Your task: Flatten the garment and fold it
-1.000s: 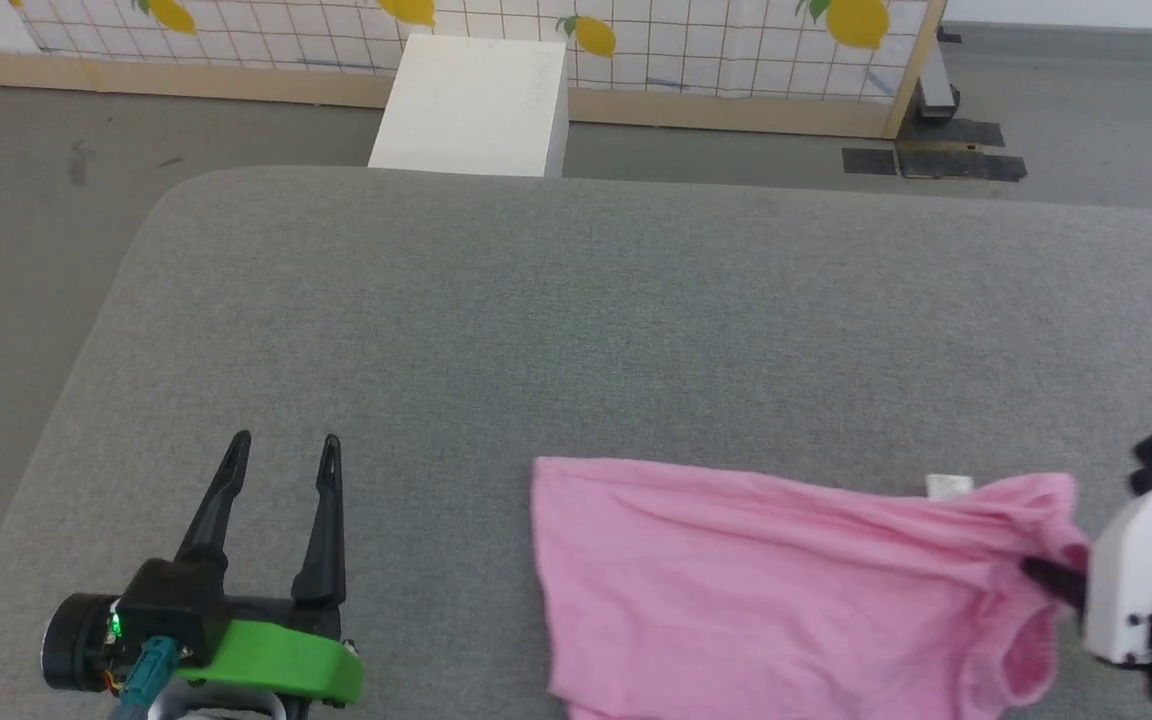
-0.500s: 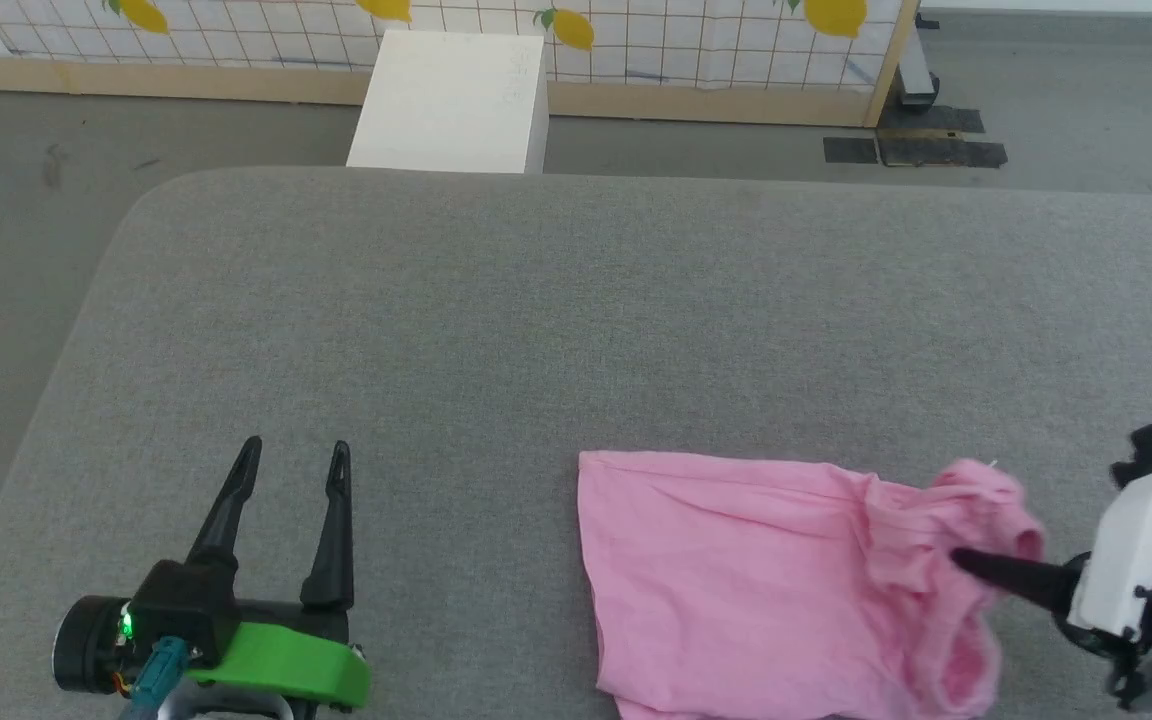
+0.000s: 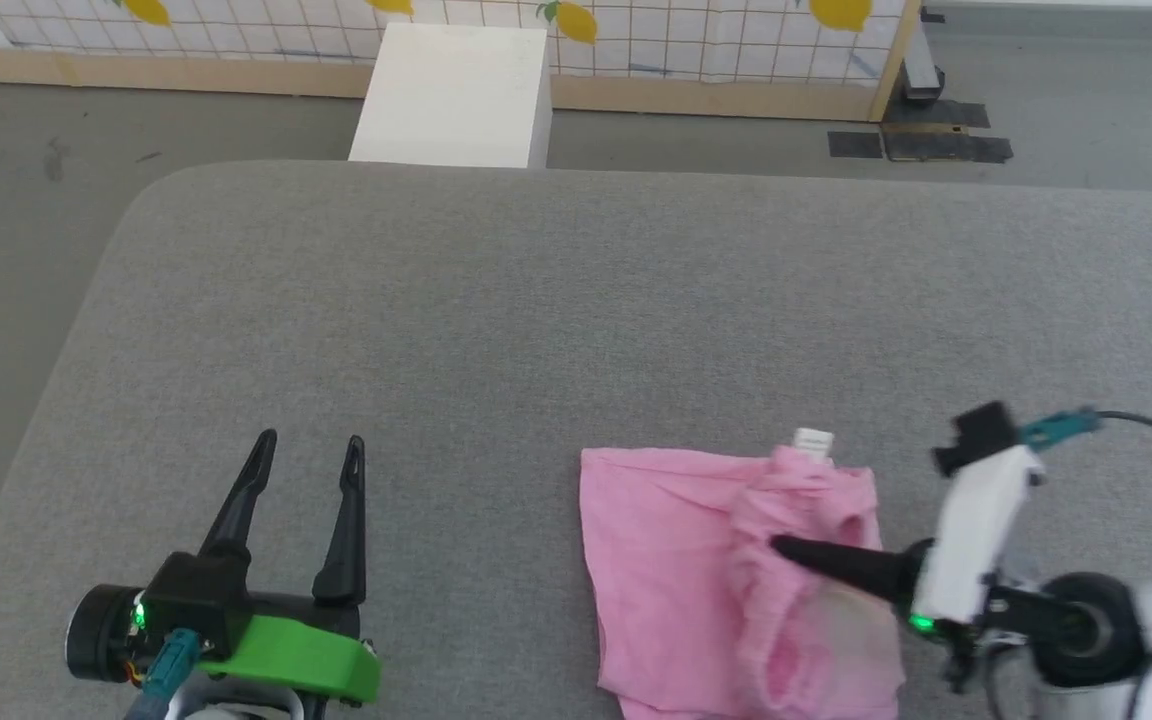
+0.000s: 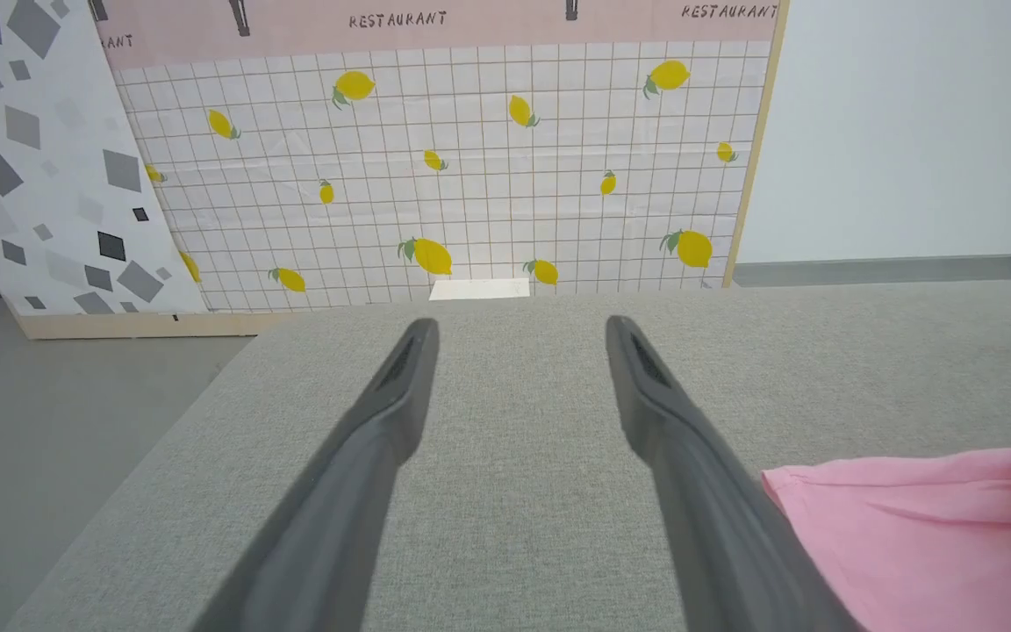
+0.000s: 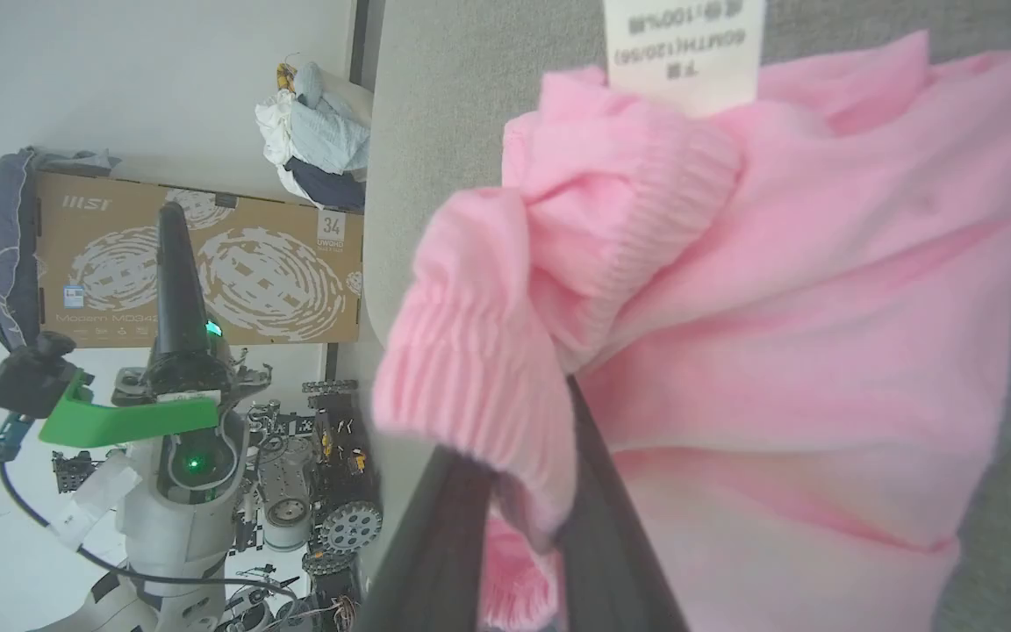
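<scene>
Nearest the robot, the left pincer [image 3: 312,440] hovered low over the grey surface [image 3: 536,300] at the lower left, its two dark fingers spread wide with nothing between them. It was well apart from the pink garment [image 3: 676,560], whose far left corner showed just beside one finger in the left wrist view [image 4: 927,527].

At the lower right, the right pincer [image 3: 781,545] reached in from the side with its fingers pressed together on a bunched fold of the garment. In the right wrist view [image 5: 523,430] the ribbed pink band draped over and between those fingers, so the cloth was pinched there. The garment lay on the near right part of the surface, its left half flat and its right half gathered and doubled over toward the middle. A small white label [image 3: 814,442] stuck out at its far edge.

Beyond the garment the surface was plain grey cloth. Past its far edge stood a white box [image 3: 456,95] on the floor [image 3: 16,200], and behind that a tiled panel printed with lemons [image 3: 696,40].
</scene>
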You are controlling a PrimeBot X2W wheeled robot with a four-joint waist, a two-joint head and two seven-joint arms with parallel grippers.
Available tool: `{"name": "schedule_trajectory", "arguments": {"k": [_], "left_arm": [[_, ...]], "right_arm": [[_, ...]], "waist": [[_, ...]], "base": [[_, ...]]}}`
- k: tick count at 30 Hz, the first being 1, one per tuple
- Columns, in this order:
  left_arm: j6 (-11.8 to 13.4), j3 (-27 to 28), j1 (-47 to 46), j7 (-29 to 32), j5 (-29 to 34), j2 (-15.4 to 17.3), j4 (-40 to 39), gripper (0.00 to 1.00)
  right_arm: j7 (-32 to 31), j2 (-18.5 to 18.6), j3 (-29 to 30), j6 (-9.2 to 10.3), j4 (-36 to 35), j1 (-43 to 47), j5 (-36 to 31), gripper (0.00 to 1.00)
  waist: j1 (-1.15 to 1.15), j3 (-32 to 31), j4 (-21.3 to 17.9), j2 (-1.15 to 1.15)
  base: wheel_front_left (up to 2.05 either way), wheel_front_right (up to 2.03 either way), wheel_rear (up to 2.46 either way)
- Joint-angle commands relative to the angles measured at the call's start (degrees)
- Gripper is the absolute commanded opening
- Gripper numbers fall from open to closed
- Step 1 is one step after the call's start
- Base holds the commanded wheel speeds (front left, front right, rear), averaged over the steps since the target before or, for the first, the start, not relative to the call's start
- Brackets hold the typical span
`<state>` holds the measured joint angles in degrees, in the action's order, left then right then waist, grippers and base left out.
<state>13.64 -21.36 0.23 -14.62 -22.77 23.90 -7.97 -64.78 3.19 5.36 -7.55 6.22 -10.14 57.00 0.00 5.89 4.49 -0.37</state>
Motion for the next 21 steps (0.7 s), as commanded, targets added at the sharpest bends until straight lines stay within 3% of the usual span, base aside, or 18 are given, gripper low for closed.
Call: {"name": "schedule_trajectory", "arguments": {"k": [1, 7, 8, 9, 10, 16, 21], "left_arm": [[-0.34, -0.14, -1.11, 0.14, -0.09, -0.24, 0.21, 1.00], [-0.95, -0.33, -1.99, 0.01, -0.50, -0.91, 1.31, 1.00], [-1.04, -0.34, -2.14, -0.03, -0.52, -1.05, 1.49, 1.00], [-1.10, -0.37, -2.28, -0.05, -0.49, -1.18, 1.59, 1.00], [-1.17, -0.40, -2.43, -0.09, -0.45, -1.34, 1.74, 1.00], [-1.45, -0.31, -2.74, -0.23, -0.27, -2.02, 2.37, 1.00], [-1.68, -0.14, -2.80, -0.29, -0.03, -2.21, 2.62, 1.00]], "right_arm": [[1.83, -0.29, -2.03, 0.06, 1.18, -1.32, -0.32, 0.00], [11.25, -0.30, -10.49, 0.06, 7.00, -4.18, -2.21, 0.00], [13.04, -0.30, -11.69, 0.06, 8.19, -4.84, -2.86, 0.07], [14.47, -0.30, -12.58, 0.06, 9.15, -5.37, -3.31, 0.45], [15.89, -0.30, -13.84, 0.06, 10.33, -5.89, -3.40, 1.00], [22.90, -0.31, -20.01, 0.06, 14.08, -8.50, -4.40, 1.00], [27.30, -0.31, -26.39, 0.06, 12.57, -10.13, -5.76, 1.00]], "waist": [[0.00, 0.18, 0.49, 0.37], [0.00, 1.19, 1.46, 0.37], [0.00, 1.41, 1.54, 0.37], [0.00, 1.57, 1.63, 0.37], [0.00, 1.70, 1.71, 0.37], [0.00, 2.08, 1.59, 0.37], [0.00, 2.02, 1.15, 0.37]], "base": [[0.00, 0.00, 0.00], [0.00, 0.00, 0.00], [0.00, 0.00, 0.00], [0.00, 0.00, 0.00], [0.00, 0.00, 0.00], [0.00, 0.00, 0.00], [0.00, 0.00, 0.00]]}}
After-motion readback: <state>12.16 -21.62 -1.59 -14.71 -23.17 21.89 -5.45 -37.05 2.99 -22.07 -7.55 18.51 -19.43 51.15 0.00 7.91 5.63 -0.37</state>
